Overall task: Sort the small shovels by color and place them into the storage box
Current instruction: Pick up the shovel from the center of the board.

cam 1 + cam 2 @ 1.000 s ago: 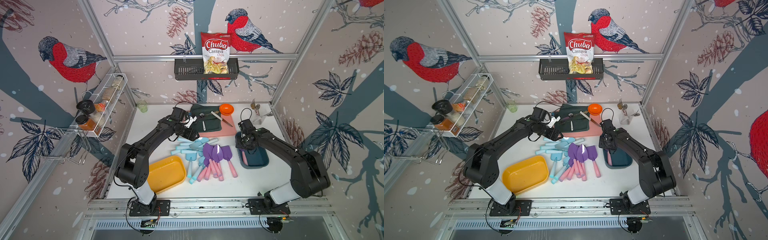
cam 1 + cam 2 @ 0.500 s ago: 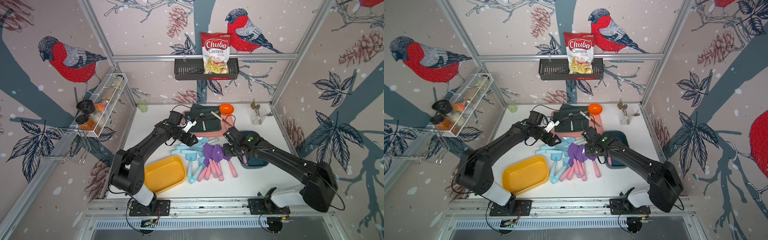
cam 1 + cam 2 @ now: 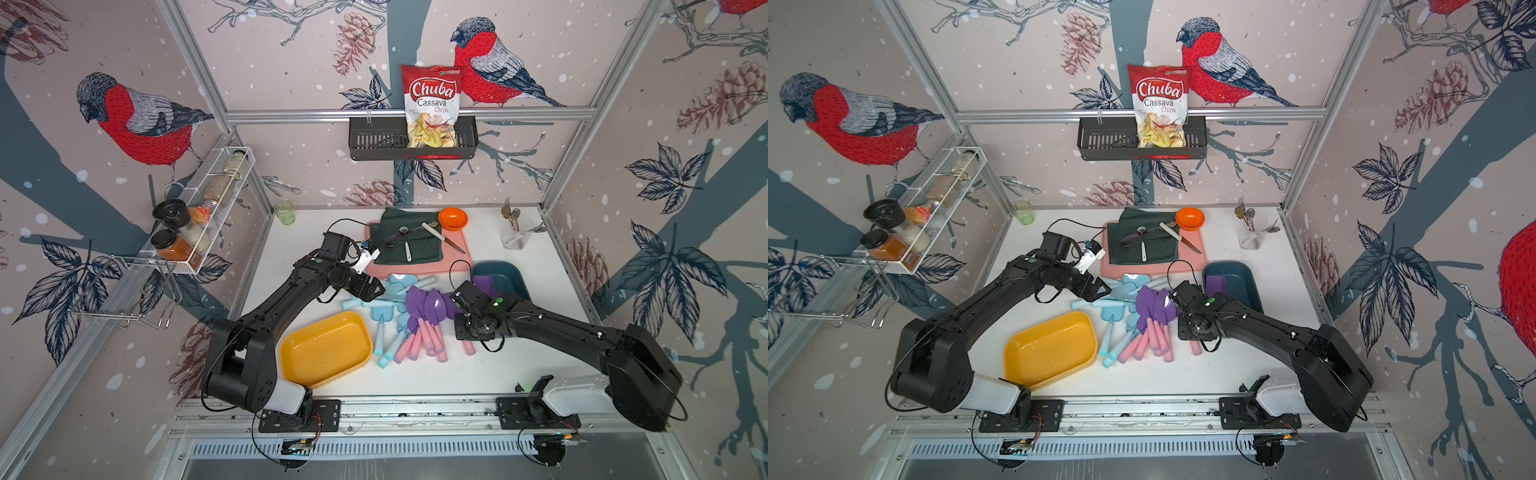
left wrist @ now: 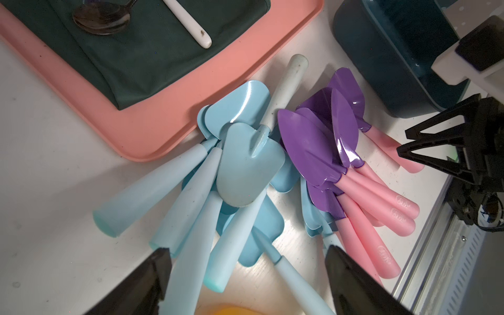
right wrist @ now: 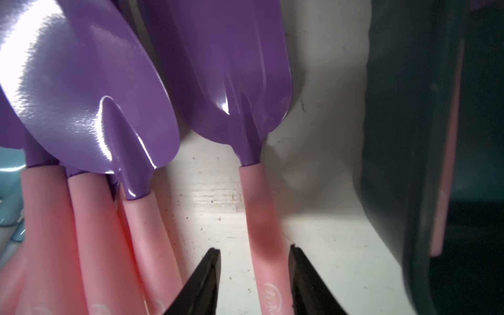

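The small shovels lie heaped mid-table: light blue ones (image 3: 384, 301) (image 4: 249, 163) on the left, purple-bladed, pink-handled ones (image 3: 428, 307) (image 4: 313, 147) on the right. My left gripper (image 4: 247, 249) (image 3: 374, 289) hangs wide open above the blue handles and holds nothing. My right gripper (image 5: 255, 248) is low at the table, its open jaws straddling the pink handle of the outermost purple shovel (image 5: 259, 212); one finger touches the handle and a gap shows at the other. The yellow storage box (image 3: 326, 353) is empty. One purple shovel (image 3: 484, 284) lies in the dark teal storage box (image 3: 505, 276) (image 5: 409, 136).
A pink tray (image 3: 415, 268) behind the pile carries a dark green cloth (image 3: 409, 245), spoons and a white-handled knife (image 3: 442, 237). An orange bowl (image 3: 453, 218), a glass with spoons (image 3: 513, 237) and a green cup (image 3: 284, 212) stand along the back.
My right arm swung from the teal box over to the purple shovels and came down around one pink handle, its jaws narrowing. My left gripper drew back over the blue pile and stayed open.
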Controlling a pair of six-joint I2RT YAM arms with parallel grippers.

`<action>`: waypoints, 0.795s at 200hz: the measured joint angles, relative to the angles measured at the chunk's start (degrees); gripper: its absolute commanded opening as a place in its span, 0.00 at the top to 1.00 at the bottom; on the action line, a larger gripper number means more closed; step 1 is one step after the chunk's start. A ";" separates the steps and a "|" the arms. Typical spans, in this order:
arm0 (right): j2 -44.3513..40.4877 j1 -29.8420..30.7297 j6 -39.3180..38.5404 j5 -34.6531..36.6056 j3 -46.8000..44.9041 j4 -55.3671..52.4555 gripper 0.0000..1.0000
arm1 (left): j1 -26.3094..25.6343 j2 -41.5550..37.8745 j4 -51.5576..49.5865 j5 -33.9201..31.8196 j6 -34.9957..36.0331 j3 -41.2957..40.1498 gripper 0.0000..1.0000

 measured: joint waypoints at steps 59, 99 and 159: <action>3.37 -4.28 -3.48 0.07 -0.59 4.94 0.61 | 0.11 0.13 0.74 0.76 -0.26 0.00 0.08; 6.29 -4.94 -5.95 -0.42 -1.79 8.57 0.64 | 0.20 0.24 0.76 1.05 -0.26 0.02 0.08; 7.39 -4.39 -6.40 0.85 -2.36 9.99 0.90 | 0.20 0.90 0.94 1.07 -0.37 0.31 0.08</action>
